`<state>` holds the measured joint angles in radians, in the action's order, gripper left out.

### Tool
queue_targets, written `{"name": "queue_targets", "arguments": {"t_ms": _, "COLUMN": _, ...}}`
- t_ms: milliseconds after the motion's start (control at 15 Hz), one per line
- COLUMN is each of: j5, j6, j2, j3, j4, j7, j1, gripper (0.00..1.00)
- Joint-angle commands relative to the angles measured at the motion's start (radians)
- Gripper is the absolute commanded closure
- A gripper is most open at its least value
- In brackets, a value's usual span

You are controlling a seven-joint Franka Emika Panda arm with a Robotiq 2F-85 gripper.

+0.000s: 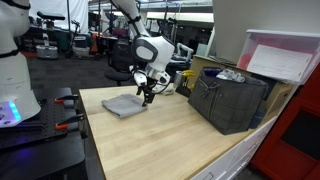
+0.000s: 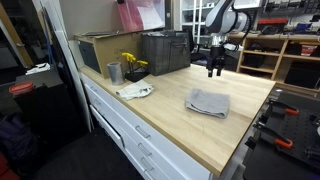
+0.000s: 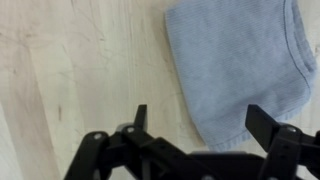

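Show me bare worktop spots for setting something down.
Broad bare wood lies between the grey cloth and the worktop's near edge, and between cloth and white rag. Crowded: the back, by black crate, metal cup and open gripper.

A cloth [image 2: 208, 102] lies flat on the table [image 2: 170, 125], towards its middle. Your gripper [image 2: 216, 71] hangs above the table, over the cloth's far edge. In the wrist view, one fingertip stands over the cloth's corner and the other over bare table beside it. A crate [image 2: 165, 52] stands on the table well apart from the cloth. A cup [image 2: 114, 72] stands in front of the crate, near the table's edge.
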<state>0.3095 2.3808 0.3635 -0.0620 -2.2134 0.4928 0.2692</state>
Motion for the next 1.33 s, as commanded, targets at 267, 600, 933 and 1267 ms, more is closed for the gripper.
{"name": "queue_targets", "arguments": {"t_ms": 267, "j5": -0.005, "j6": -0.017, "j2": -0.009, "j3": -0.003, "j4": -0.101, "j7": 0.024, "j1": 0.045, "gripper": 0.00}}
{"name": "queue_targets", "arguments": {"t_ms": 600, "j5": 0.023, "j6": -0.125, "j2": 0.049, "j3": 0.024, "j4": -0.059, "j7": 0.198, "j1": 0.104, "gripper": 0.00}}
{"name": "queue_targets", "arguments": {"t_ms": 933, "j5": 0.020, "j6": -0.220, "j2": 0.145, "j3": 0.020, "j4": -0.001, "j7": 0.315, "j1": 0.124, "gripper": 0.00}}
{"name": "queue_targets", "arguments": {"t_ms": 1267, "j5": 0.025, "j6": -0.232, "j2": 0.222, "j3": 0.053, "j4": 0.058, "j7": 0.321, "j1": 0.121, "gripper": 0.00}}
